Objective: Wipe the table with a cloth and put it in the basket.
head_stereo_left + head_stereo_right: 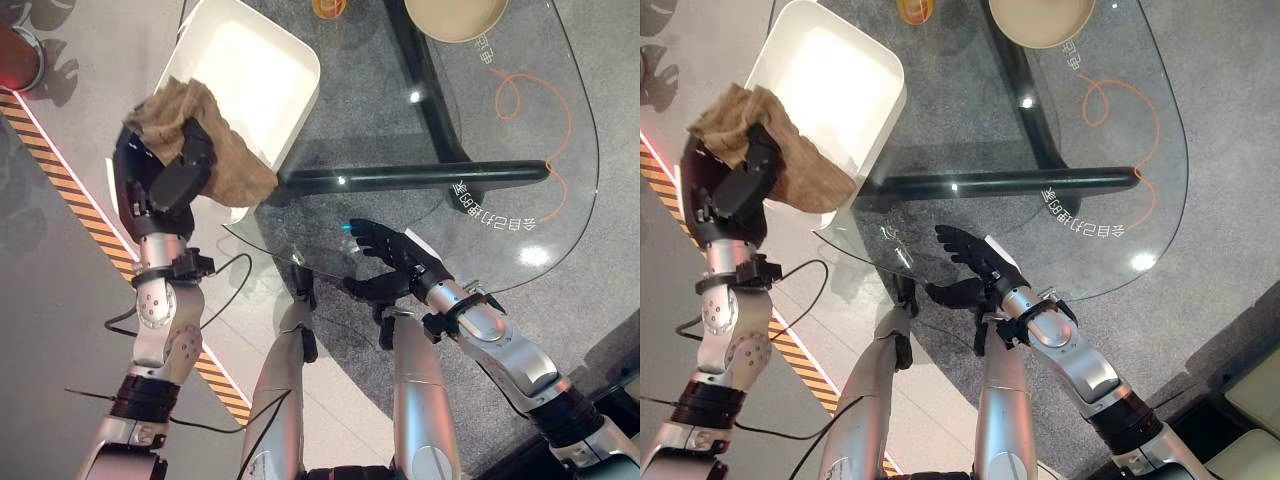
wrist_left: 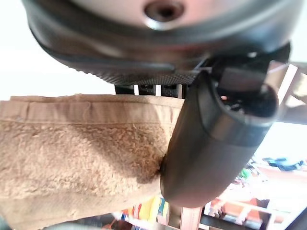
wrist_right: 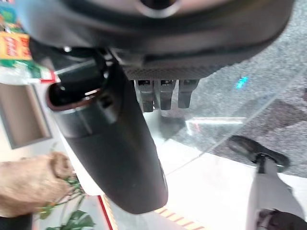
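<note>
My left hand (image 1: 160, 180) is shut on a tan terry cloth (image 1: 225, 150), pinched between thumb and fingers, as the left wrist view shows on the cloth (image 2: 72, 153). The hand holds the cloth in the air at the near edge of the white basket (image 1: 265, 70), with the cloth's loose end hanging above the basket's near rim. The basket stands on the glass table's (image 1: 500, 150) left end. My right hand (image 1: 385, 245) hovers open, fingers straight, at the table's near edge, holding nothing.
A beige bowl (image 1: 455, 18) and a small orange cup (image 1: 328, 8) stand at the table's far side. An orange printed line loops across the glass. A dark table leg (image 1: 420, 175) runs under the top. Striped floor tape (image 1: 95, 225) runs left.
</note>
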`<state>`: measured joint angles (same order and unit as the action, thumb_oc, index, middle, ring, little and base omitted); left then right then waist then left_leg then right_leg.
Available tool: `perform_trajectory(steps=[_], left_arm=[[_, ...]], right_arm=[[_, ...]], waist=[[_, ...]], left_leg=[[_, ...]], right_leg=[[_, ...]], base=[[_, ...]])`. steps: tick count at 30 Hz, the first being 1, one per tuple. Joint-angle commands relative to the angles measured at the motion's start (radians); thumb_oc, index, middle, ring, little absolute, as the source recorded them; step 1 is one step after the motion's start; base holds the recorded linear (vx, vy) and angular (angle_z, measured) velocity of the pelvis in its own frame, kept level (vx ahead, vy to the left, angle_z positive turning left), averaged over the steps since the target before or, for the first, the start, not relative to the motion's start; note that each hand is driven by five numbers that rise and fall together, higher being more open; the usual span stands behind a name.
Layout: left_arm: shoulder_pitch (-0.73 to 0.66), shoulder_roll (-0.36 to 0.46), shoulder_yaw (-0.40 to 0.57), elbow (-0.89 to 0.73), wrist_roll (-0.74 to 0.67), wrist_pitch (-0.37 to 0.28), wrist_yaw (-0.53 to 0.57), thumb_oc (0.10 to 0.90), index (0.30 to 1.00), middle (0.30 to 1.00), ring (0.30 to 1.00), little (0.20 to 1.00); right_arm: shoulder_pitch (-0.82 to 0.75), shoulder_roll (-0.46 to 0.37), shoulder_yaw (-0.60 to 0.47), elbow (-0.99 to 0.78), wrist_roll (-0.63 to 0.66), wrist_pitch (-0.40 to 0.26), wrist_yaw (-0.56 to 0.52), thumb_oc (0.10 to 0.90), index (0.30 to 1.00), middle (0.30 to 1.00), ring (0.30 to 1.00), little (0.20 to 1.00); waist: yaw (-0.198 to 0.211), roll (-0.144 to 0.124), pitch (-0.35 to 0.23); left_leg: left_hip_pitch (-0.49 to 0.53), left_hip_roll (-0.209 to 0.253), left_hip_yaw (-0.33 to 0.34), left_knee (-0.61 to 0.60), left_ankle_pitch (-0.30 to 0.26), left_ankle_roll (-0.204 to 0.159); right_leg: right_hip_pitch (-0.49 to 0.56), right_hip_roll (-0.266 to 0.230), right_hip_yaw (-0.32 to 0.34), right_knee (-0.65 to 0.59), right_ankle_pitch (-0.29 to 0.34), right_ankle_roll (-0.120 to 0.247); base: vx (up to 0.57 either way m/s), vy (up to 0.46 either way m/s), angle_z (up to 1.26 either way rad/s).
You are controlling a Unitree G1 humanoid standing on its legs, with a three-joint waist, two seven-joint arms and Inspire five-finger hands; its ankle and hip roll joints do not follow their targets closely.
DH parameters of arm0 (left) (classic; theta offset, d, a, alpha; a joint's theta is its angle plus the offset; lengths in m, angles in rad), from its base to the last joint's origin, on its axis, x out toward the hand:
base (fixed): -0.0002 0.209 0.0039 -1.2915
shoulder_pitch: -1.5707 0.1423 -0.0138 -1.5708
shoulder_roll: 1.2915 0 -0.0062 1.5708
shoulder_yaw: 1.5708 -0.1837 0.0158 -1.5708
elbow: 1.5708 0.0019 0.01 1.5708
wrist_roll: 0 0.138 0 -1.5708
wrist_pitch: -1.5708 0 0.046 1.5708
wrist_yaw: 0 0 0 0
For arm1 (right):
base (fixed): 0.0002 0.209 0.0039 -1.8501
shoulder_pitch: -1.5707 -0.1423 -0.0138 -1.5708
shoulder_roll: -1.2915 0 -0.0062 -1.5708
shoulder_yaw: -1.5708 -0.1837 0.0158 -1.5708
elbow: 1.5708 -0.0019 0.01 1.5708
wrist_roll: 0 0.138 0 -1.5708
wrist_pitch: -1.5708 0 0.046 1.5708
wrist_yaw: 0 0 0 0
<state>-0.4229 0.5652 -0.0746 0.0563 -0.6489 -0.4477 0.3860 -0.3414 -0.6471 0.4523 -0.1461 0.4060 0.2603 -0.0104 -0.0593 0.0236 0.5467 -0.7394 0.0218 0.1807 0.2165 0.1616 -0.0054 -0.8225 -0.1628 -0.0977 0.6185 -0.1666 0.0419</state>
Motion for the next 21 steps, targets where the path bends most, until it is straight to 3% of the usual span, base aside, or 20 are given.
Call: perform_trajectory(steps=[1, 3, 5, 6, 7, 8, 10, 16, 21], left_arm=[[-0.090, 0.066, 0.101, -0.039, 0.139, -0.138, 0.105, 0.100, 0.300, 0.300, 0.300, 0.200], [-0.099, 0.086, 0.090, -0.011, 0.223, -0.115, 0.172, 0.100, 0.300, 0.300, 0.300, 0.200], [-0.121, 0.109, 0.086, -0.001, 0.310, -0.082, 0.246, 0.100, 0.300, 0.300, 0.300, 0.200], [-0.120, 0.132, 0.078, 0.012, 0.388, -0.047, 0.329, 0.100, 0.300, 0.300, 0.300, 0.200], [-0.134, 0.145, 0.080, 0.019, 0.417, -0.036, 0.358, 0.100, 0.300, 0.300, 0.300, 0.200], [-0.125, 0.152, 0.073, 0.028, 0.439, -0.027, 0.382, 0.100, 0.300, 0.300, 0.300, 0.200], [-0.133, 0.179, 0.072, 0.042, 0.494, -0.006, 0.438, 0.100, 0.300, 0.300, 0.300, 0.200], [-0.143, 0.201, 0.051, 0.070, 0.558, 0.078, 0.482, 0.100, 0.300, 0.300, 0.300, 0.200], [-0.140, 0.199, 0.046, 0.109, 0.567, 0.088, 0.537, 0.100, 0.300, 0.300, 0.300, 0.200]], right_arm=[[-0.026, -0.007, 0.031, -0.061, 0.083, -0.012, 0.019, 0.800, 0.900, 0.900, 0.900, 0.900], [-0.016, -0.007, 0.049, -0.055, 0.096, 0.004, 0.009, 0.800, 0.900, 0.900, 0.900, 0.900], [-0.029, -0.017, 0.054, -0.058, 0.107, 0.013, -0.003, 0.800, 0.900, 0.900, 0.900, 0.900], [-0.023, -0.024, 0.065, -0.057, 0.115, 0.020, -0.014, 0.800, 0.900, 0.900, 0.900, 0.900], [-0.032, -0.031, 0.064, -0.059, 0.119, 0.019, -0.017, 0.800, 0.900, 0.900, 0.900, 0.900], [-0.019, -0.033, 0.070, -0.056, 0.124, 0.018, -0.021, 0.800, 0.900, 0.900, 0.900, 0.900], [-0.020, -0.052, 0.066, -0.058, 0.135, 0.010, -0.028, 0.800, 0.900, 0.900, 0.900, 0.900], [-0.015, -0.069, 0.064, -0.072, 0.210, 0.008, -0.036, 0.800, 0.900, 0.900, 0.900, 0.900], [-0.003, -0.080, 0.071, -0.070, 0.214, 0.008, -0.019, 0.800, 0.900, 0.900, 0.900, 0.900]], waist=[[-0.024, 0.003, -0.027], [-0.024, 0.007, -0.027], [-0.028, 0.005, -0.027], [-0.025, 0.007, -0.027], [-0.029, 0.005, -0.027], [-0.025, 0.008, -0.027], [-0.026, 0.007, -0.027], [-0.027, 0.005, -0.027], [-0.032, 0.003, -0.027]], left_leg=[[-0.034, -0.058, 0.047, 0.219, -0.237, -0.005], [-0.023, -0.059, 0.039, 0.229, -0.267, -0.011], [-0.059, -0.060, 0.053, 0.224, -0.240, -0.005], [-0.046, -0.058, 0.043, 0.232, -0.267, -0.010], [-0.077, -0.059, 0.055, 0.226, -0.239, -0.003], [-0.053, -0.057, 0.044, 0.236, -0.270, -0.009], [-0.075, -0.059, 0.048, 0.233, -0.260, -0.008], [-0.111, -0.060, 0.040, 0.250, -0.268, -0.013], [-0.146, -0.051, 0.047, 0.260, -0.273, -0.011]], right_leg=[[0.007, 0.087, 0.019, -0.242, 0.155, 0.027], [0.016, 0.090, 0.026, -0.236, 0.132, 0.034], [-0.017, 0.085, 0.023, -0.253, 0.163, 0.029], [-0.005, 0.088, 0.027, -0.246, 0.140, 0.036], [-0.035, 0.084, 0.024, -0.258, 0.168, 0.030], [-0.012, 0.089, 0.028, -0.246, 0.138, 0.037], [-0.031, 0.086, 0.027, -0.258, 0.151, 0.038], [-0.067, 0.089, 0.031, -0.257, 0.156, 0.044], [-0.111, 0.092, 0.034, -0.243, 0.156, 0.047]], base=[[0.02, 0.077, -0.01], [0.09, 0.088, -0.01], [0.02, 0.074, -0.04], [-0.04, 0.061, -0.04], [0.09, 0.079, -0.03], [0.00, 0.046, -0.02], [0.03, 0.051, -0.03], [0.02, 0.051, -0.01], [0.02, 0.059, -0.01]])
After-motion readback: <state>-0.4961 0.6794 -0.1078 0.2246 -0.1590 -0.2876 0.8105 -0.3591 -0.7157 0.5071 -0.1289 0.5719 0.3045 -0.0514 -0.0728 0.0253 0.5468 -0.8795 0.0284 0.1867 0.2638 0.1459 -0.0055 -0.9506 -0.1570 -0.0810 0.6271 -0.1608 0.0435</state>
